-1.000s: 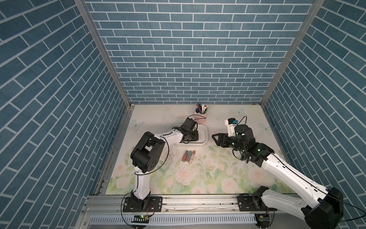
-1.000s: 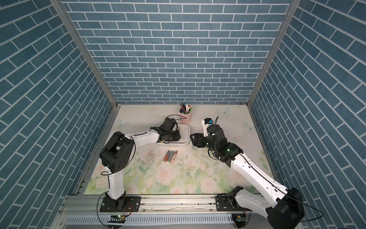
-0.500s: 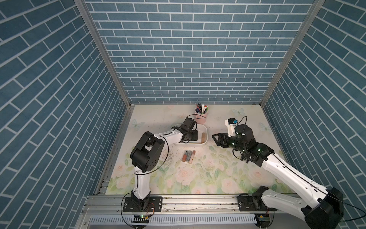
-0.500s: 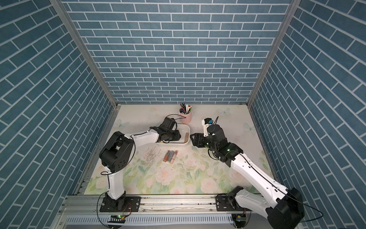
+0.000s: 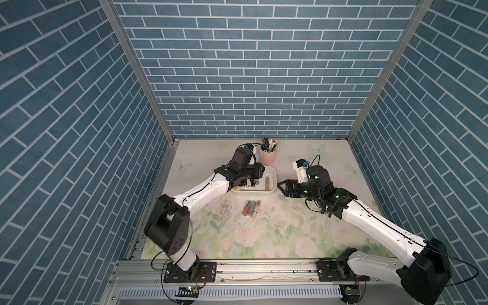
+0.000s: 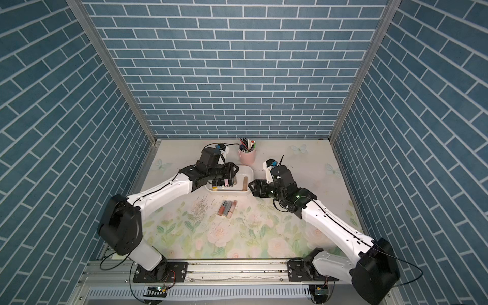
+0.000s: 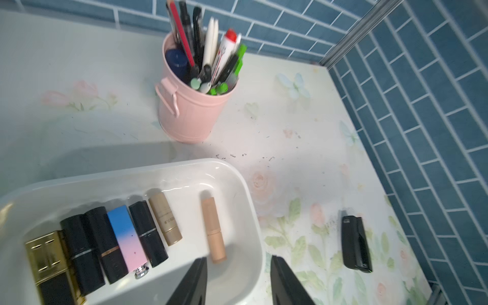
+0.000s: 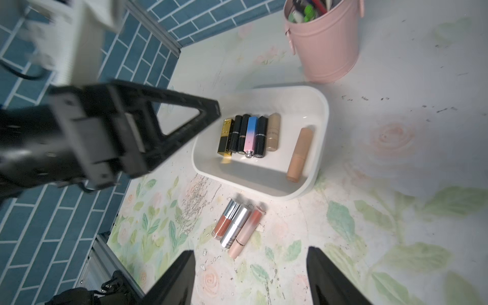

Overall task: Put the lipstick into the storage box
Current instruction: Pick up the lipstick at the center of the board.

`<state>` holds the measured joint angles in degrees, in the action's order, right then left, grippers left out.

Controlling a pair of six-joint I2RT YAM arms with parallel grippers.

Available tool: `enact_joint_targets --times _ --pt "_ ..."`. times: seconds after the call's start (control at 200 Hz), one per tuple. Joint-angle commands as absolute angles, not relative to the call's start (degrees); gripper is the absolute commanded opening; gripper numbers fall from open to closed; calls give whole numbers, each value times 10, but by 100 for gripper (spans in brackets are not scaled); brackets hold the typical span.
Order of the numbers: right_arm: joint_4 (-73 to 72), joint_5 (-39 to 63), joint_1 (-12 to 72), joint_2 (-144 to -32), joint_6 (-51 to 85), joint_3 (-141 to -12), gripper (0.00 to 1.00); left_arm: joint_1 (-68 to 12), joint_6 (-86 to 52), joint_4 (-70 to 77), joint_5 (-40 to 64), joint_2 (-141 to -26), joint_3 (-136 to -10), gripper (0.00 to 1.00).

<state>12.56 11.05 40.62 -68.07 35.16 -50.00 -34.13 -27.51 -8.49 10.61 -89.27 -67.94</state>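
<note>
The white storage box [image 5: 253,192] [image 6: 229,193] stands mid-table. A row of several lipsticks [image 7: 118,237] [image 8: 248,134] lies at its left end, and a peach lipstick [image 5: 267,183] [image 6: 245,183] [image 7: 213,229] [image 8: 299,154] lies alone at its right end. My left gripper [image 5: 261,170] [image 6: 235,170] [image 7: 237,260] hangs over the box, open, with nothing between its jaws. Three more lipstick tubes [image 5: 252,207] [image 6: 227,207] [image 8: 237,227] lie on the mat in front of the box. My right gripper [image 5: 281,187] [image 6: 252,187] [image 8: 250,252] hovers just right of the box, open and empty.
A pink pen cup [image 5: 268,157] [image 6: 247,157] [image 7: 190,113] [image 8: 324,45] full of pens stands right behind the box. Blue brick walls close in the floral mat on three sides. The left arm lies across the box's left end.
My left gripper's jaws have opened and it has drawn back a little; the peach lipstick now lies loose in the box. The right arm has moved a little to the left.
</note>
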Motion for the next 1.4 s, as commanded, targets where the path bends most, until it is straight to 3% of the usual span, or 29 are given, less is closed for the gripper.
enact_joint_targets --times 0.0,0.255,0.495,1.0,1.395 --pt "113 108 459 -723 367 -510 70 -339 -239 -133 96 -834 -628 46" --pt "160 31 556 -879 388 -579 69 -339 -245 -169 53 -676 -489 50" --pt "204 -7 597 -983 390 -641 68 -340 -259 -171 8 -582 -404 53" --pt "221 -33 600 -1041 395 -657 54 -339 -248 -151 5 -583 -381 54" --pt "220 -30 600 -1064 392 -676 53 -339 -238 -149 6 -588 -372 55"
